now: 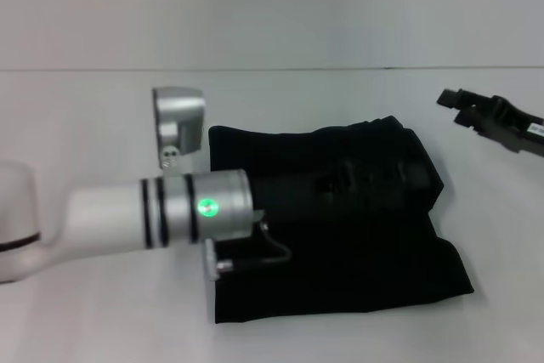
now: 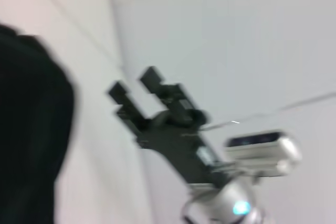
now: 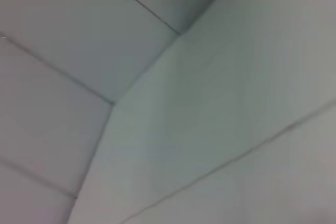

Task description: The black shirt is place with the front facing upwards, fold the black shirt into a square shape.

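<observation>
The black shirt [image 1: 340,235] lies on the white table [image 1: 102,125] in front of me, a little right of centre. It is folded into a roughly square bundle with the plain black side up. The left edge runs straight from far to near. The right side is less tidy, with a rumpled upper layer at the far right and a corner sticking out at the near right. No lettering or label shows on it.

My left arm [image 1: 153,210] reaches in from the left, and its white and silver wrist with a green light sits over the shirt's left edge. The left gripper [image 1: 340,180] extends over the middle of the cloth, black against black. I cannot tell how its fingers are set or whether they hold any fabric.

My right gripper [image 1: 455,106] is at the far right, well apart from the shirt and clear of the cloth. In the left wrist view, the right gripper [image 2: 134,92] shows two parallel fingers [image 2: 152,80] with a gap between them and nothing in the gap. The shirt [image 2: 31,129] fills one edge of that same picture as a dark mass.

The right wrist view shows only pale flat surfaces and seams.
</observation>
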Robot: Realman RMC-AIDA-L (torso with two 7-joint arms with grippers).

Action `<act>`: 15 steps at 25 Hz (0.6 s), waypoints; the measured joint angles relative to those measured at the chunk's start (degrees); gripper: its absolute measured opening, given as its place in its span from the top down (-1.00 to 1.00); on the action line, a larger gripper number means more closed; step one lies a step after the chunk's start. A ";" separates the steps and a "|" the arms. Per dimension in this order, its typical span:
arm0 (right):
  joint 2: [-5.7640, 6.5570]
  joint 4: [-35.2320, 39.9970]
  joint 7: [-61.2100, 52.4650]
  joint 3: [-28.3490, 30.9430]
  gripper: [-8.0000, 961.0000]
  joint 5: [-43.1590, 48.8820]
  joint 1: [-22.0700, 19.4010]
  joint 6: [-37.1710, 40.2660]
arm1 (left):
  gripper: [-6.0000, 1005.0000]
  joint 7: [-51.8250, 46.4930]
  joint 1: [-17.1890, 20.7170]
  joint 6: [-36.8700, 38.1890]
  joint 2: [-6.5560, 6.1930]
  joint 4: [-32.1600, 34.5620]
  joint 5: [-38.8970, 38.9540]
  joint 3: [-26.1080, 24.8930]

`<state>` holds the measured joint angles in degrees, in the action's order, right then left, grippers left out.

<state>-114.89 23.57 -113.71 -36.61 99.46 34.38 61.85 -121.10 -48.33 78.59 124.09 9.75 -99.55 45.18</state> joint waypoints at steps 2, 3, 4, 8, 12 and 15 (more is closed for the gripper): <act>0.76 0.20 6.88 0.82 -0.02 -0.33 -0.47 4.46 | -0.13 -0.22 3.42 6.56 -0.85 5.17 0.42 -0.09; 0.76 0.20 6.88 0.82 -0.11 -0.33 -0.47 4.46 | -0.20 -0.22 3.42 6.56 -0.85 5.17 0.42 -0.09; 1.11 0.30 11.48 0.87 -0.20 -0.32 -0.62 7.14 | -0.28 -0.24 5.18 8.40 -1.67 6.80 0.93 -0.08; 1.22 0.88 27.83 -0.33 -0.57 1.09 -0.65 14.71 | -0.59 -1.46 9.80 10.67 -5.91 8.37 2.30 -0.10; -0.81 0.96 34.38 -2.09 -0.66 3.26 0.85 12.62 | -0.83 -3.85 12.57 8.29 -9.29 8.13 2.31 -1.05; -2.64 0.87 32.98 -3.43 -0.66 5.64 2.69 5.47 | -0.89 -6.27 13.72 3.97 -10.33 8.14 1.87 -2.19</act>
<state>-117.53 24.44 -80.73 -40.04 105.11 37.07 67.32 -127.36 -34.61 82.56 113.75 17.89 -97.68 42.99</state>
